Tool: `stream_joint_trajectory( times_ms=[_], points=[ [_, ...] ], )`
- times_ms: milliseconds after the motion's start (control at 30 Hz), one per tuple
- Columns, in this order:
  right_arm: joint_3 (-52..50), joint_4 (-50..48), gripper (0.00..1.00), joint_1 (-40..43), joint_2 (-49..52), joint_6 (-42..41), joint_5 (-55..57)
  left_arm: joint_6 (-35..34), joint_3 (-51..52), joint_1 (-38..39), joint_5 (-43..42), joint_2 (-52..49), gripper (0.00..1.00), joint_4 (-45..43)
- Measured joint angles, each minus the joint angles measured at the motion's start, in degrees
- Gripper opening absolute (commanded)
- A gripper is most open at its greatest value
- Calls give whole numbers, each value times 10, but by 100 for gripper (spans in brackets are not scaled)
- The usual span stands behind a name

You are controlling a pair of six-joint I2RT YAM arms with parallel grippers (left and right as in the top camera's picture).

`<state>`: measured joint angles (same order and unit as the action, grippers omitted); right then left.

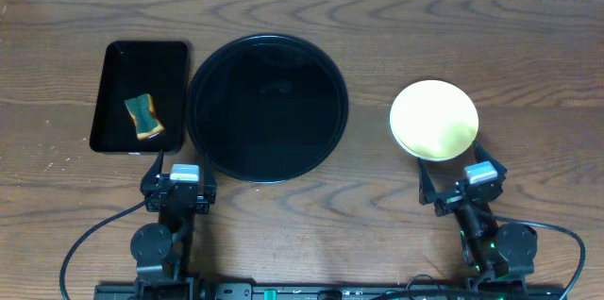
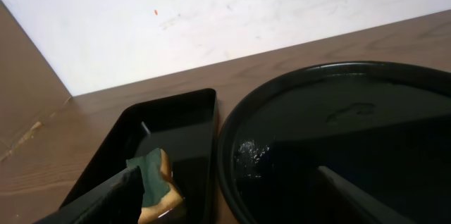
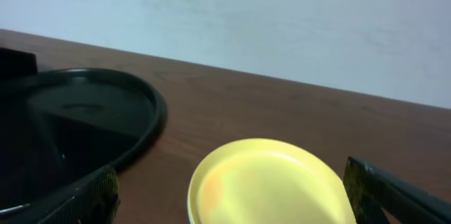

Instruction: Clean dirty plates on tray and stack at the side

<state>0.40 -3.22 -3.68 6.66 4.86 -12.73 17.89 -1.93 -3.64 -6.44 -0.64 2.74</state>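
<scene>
Round tray, centre, holds no plates. The plates sit at the right, yellow one uppermost. Left gripper and right gripper, at the near edge, are both wide open and empty. Risk: the right fingers, well above the plates' height, could nudge them if lowered and advanced.

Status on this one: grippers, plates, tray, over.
Left gripper, right gripper open, empty. Round tray holds no plates; yellow plate to its right. Nothing in the way.

Robot lab setup: wooden table, bare white wall.
</scene>
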Motion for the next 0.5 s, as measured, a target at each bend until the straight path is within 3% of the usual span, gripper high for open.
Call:
stream_joint_trajectory(
  times_ms=[233,500],
  points=[
    [0,61,99,0,-51,0,19,0,0,0,0,0,76,0],
    [0,65,99,0,-58,0,38,0,0,0,0,0,76,0]
  ],
)
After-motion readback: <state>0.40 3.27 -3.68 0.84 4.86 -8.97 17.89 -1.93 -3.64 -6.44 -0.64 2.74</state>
